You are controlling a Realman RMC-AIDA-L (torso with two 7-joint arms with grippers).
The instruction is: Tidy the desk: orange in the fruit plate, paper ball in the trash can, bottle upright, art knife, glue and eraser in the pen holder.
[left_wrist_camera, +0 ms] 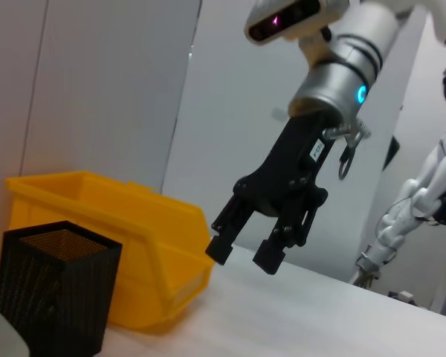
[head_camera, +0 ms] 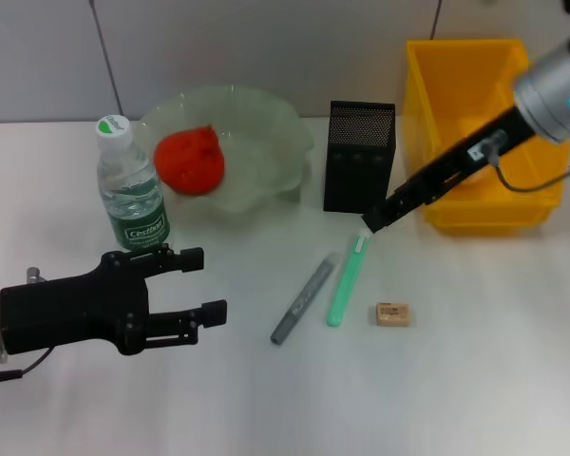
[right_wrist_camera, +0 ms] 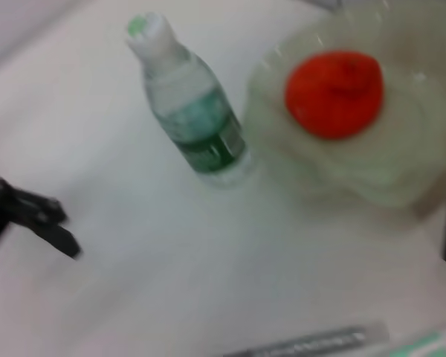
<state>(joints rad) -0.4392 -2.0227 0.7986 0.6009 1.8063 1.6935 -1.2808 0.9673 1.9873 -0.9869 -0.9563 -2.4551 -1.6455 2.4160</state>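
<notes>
Green glue stick (head_camera: 348, 279) lies lengthwise just below your open, empty right gripper (head_camera: 378, 218), its cap end nearest; left gripper (head_camera: 192, 287) hangs open farther off.

We list: orange (head_camera: 189, 160) in bowl (head_camera: 266, 133); upright bottle (head_camera: 131, 195); knife (head_camera: 302, 300), glue stick (head_camera: 346, 280), eraser (head_camera: 392, 313) on table (head_camera: 475, 380).

Clear plastic bottle (head_camera: 131, 185), translucent glossy fruit plate (head_camera: 266, 142), black metal-mesh pen holder (head_camera: 358, 157), glossy yellow plastic bin (head_camera: 475, 128).
</notes>
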